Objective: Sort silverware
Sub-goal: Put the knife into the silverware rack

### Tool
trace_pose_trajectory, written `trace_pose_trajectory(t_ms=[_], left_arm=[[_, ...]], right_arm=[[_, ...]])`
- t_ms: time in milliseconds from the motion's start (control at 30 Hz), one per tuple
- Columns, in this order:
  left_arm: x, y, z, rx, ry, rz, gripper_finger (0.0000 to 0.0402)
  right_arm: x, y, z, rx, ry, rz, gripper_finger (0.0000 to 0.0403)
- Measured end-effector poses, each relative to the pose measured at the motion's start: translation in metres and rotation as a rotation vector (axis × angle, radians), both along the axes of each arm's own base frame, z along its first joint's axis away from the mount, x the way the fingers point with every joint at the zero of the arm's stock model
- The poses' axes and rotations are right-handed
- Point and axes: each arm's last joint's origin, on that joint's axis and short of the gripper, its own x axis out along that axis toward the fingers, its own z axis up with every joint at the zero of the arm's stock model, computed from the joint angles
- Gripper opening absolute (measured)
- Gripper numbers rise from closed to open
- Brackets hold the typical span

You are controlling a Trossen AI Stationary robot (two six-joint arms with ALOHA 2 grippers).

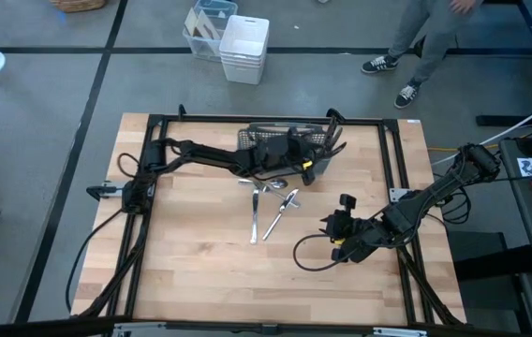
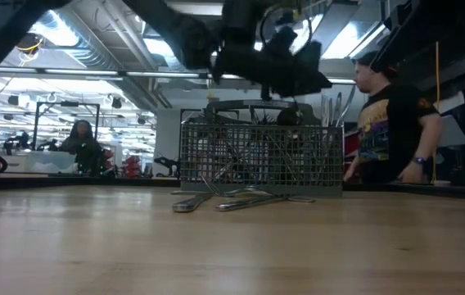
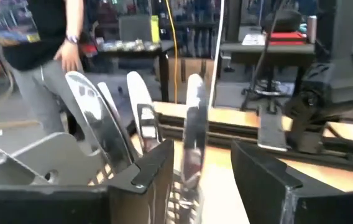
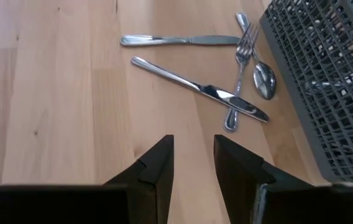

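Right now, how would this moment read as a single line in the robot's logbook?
left gripper: open, over caddy, knife between fingers | right gripper: open, waiting above table | loose silverware: two knives, fork, spoon beside caddy

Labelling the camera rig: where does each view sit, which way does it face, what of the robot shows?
High: overhead, straight down; both arms, caddy, loose silverware.
Low: table height, level at the caddy; left arm overhead.
Left wrist: above the caddy; open left gripper, upright knives.
Right wrist: down at table; right gripper.
Shared: high and right wrist show the same silverware.
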Motion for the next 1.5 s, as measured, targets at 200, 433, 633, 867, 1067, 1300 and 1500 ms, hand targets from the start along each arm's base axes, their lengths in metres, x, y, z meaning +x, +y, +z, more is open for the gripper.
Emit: trace_pose_trajectory(t_ms=[200,433,633,867,1067,1300,1500], left_arm=[[-0.03,-0.008,0.047,-0.038,0.17,-0.006,0.0138],[-0.097,-0.02,0.091,-0.076,0.249,0.0,0.0133],[-0.171,-0.038,0.079,-0.172,0.236,0.009,0.0133],[-0.24,-0.071,0.037,-0.314,0.242,-0.037,0.0133],[-0.263,-0.094,0.006,-0.496,0.266,-0.07,0.0133],[-0.269,-0.109,-0.016,-0.542,0.335,-0.101,0.0133],[-0.269,-0.112,-0.019,-0.536,0.344,-0.114,0.0133]], right_arm=[[0.002,0.002,0.002,0.022,-0.032,-0.001,0.0115],[0.007,0.003,0.005,0.022,-0.103,-0.028,0.0115],[0.02,-0.001,0.006,0.0,-0.183,-0.085,0.0115],[0.057,-0.032,-0.003,0.07,-0.199,-0.138,0.0115],[0.091,-0.066,-0.018,0.164,-0.243,-0.217,0.0115],[0.119,-0.098,-0.052,0.211,-0.199,-0.272,0.0115],[0.127,-0.113,-0.08,0.322,-0.121,-0.331,0.0115]])
